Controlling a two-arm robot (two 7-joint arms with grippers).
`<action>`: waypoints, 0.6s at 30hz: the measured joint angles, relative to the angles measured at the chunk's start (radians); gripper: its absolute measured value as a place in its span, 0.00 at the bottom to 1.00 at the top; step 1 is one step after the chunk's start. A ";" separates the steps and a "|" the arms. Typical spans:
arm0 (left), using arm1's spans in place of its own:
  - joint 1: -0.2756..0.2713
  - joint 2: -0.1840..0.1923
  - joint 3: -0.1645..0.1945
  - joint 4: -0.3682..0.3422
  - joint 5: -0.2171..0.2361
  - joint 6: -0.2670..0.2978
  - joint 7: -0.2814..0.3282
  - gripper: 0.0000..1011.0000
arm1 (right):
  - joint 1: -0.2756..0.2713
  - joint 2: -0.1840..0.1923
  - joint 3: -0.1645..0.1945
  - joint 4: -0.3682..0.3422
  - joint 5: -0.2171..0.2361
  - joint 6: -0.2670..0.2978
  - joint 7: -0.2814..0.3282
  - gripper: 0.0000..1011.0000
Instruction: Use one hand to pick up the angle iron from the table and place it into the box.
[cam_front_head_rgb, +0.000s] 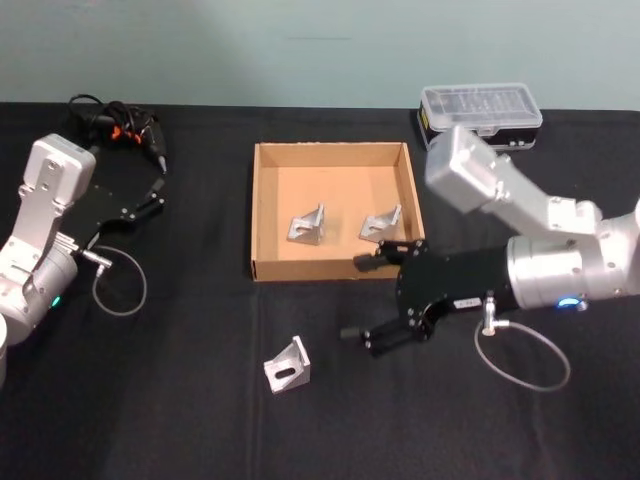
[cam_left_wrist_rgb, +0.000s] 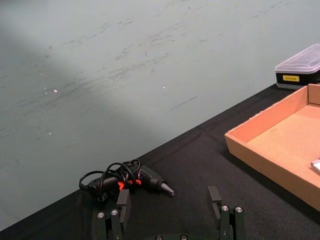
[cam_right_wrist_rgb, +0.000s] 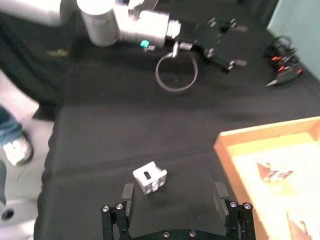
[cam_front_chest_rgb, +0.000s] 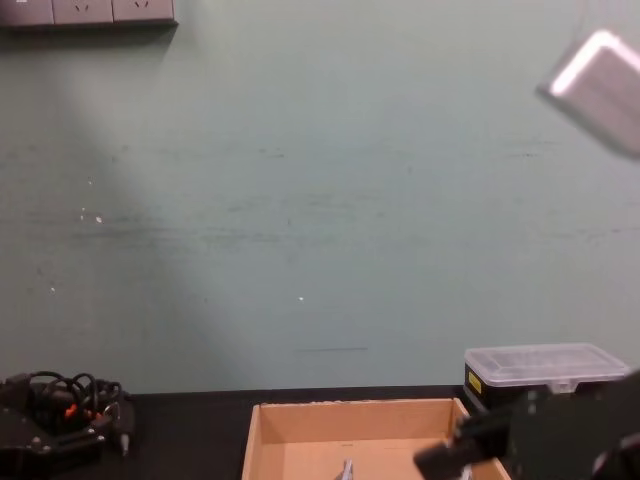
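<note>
The right tool (cam_front_head_rgb: 358, 298), spread wide and empty, hangs near the angle iron (cam_front_head_rgb: 288, 365) lying toward the surface's front edge, so its pick-up and drop into the box (cam_front_head_rgb: 330, 148), which holds two like pieces (cam_front_head_rgb: 307, 225), both remain, while the left tool (cam_front_head_rgb: 157, 192) sits parked, fingers apart, by the left edge.

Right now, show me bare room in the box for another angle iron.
Free: the far half of the box, plus a narrow strip between its left wall and the left iron. Crowded: the near right corner, where the second iron lies and the open right end effector hovers by it. Left end effector parked far left.
</note>
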 joint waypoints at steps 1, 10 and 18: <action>0.000 0.000 0.000 0.000 0.000 0.000 0.000 0.99 | 0.004 0.000 -0.007 0.003 -0.006 -0.001 0.002 0.99; 0.000 0.000 0.000 0.000 0.000 0.000 0.000 0.99 | 0.060 -0.027 -0.100 0.066 -0.065 -0.025 0.028 0.99; 0.000 0.000 0.000 0.000 0.000 0.000 0.000 0.99 | 0.107 -0.084 -0.173 0.140 -0.108 -0.048 0.043 0.99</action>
